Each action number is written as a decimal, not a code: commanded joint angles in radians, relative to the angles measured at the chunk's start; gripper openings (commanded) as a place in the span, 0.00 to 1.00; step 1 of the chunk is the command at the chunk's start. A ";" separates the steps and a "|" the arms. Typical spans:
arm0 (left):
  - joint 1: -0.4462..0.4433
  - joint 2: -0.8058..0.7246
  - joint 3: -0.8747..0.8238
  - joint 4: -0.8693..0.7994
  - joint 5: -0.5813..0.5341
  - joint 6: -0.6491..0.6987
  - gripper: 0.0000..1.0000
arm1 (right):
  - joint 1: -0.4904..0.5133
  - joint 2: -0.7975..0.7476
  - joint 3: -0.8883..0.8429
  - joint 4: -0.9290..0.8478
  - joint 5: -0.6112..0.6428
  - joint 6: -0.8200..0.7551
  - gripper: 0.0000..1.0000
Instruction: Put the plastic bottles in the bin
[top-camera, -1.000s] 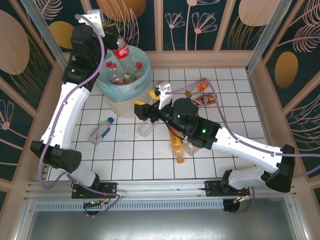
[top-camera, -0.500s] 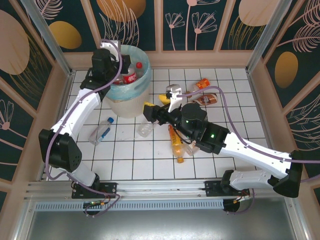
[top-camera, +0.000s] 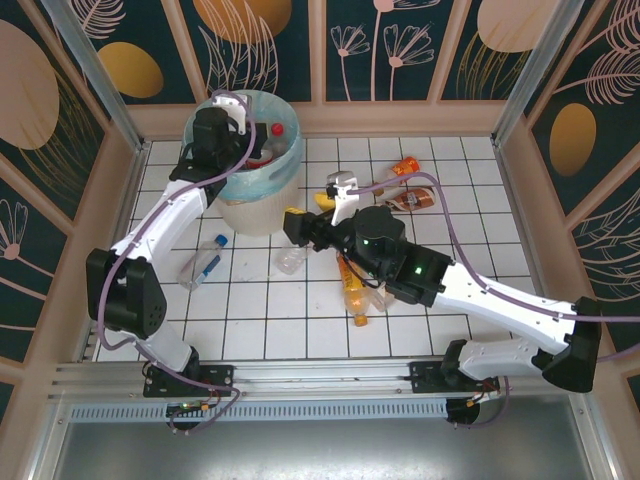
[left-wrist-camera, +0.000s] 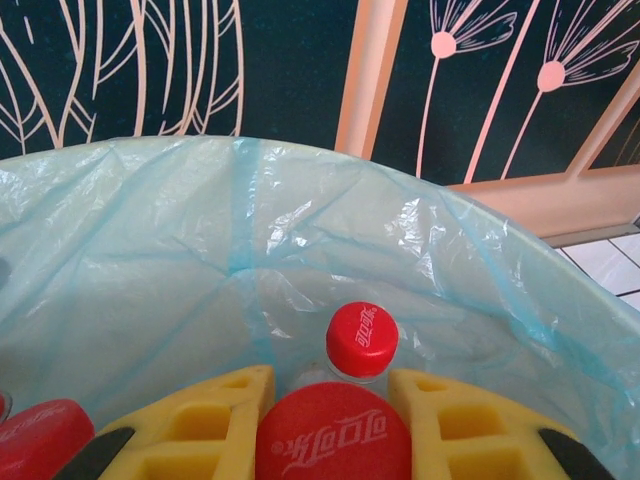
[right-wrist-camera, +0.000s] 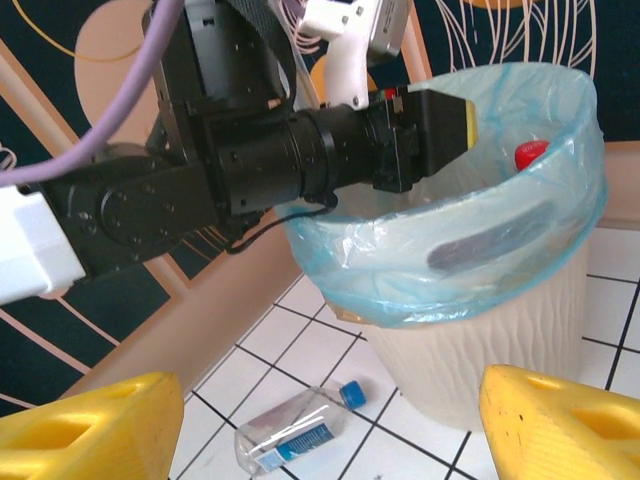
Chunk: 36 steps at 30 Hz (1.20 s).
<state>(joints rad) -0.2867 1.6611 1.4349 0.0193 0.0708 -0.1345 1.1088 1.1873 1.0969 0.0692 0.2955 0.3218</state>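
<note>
Your left hand (left-wrist-camera: 330, 392) grips a red-capped bottle (left-wrist-camera: 335, 445) at the mouth of the bag-lined bin (left-wrist-camera: 300, 240), a second bottle (left-wrist-camera: 362, 338) just beyond. Your right hand (right-wrist-camera: 328, 396) hangs wide open, empty, above the tiled bench (top-camera: 250, 310); a blue-capped bottle (right-wrist-camera: 295, 432) lies near the bin.

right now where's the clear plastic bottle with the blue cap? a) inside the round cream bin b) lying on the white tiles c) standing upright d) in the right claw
b: the clear blue-capped plastic bottle lies on its side on the white tiled table, outside the round cream bin.
</note>
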 joint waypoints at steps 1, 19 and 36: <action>0.008 0.047 0.010 -0.053 -0.013 0.032 0.00 | -0.006 0.013 0.023 -0.011 0.011 0.014 0.78; 0.014 0.159 0.125 -0.122 0.047 -0.016 0.00 | -0.021 0.015 0.013 -0.028 0.008 0.015 0.78; 0.015 0.062 0.288 -0.099 0.158 -0.150 0.51 | -0.036 0.009 0.007 -0.033 0.000 0.008 0.78</action>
<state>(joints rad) -0.2749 1.7809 1.6760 -0.1112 0.1955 -0.2489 1.0805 1.1984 1.0969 0.0334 0.2947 0.3241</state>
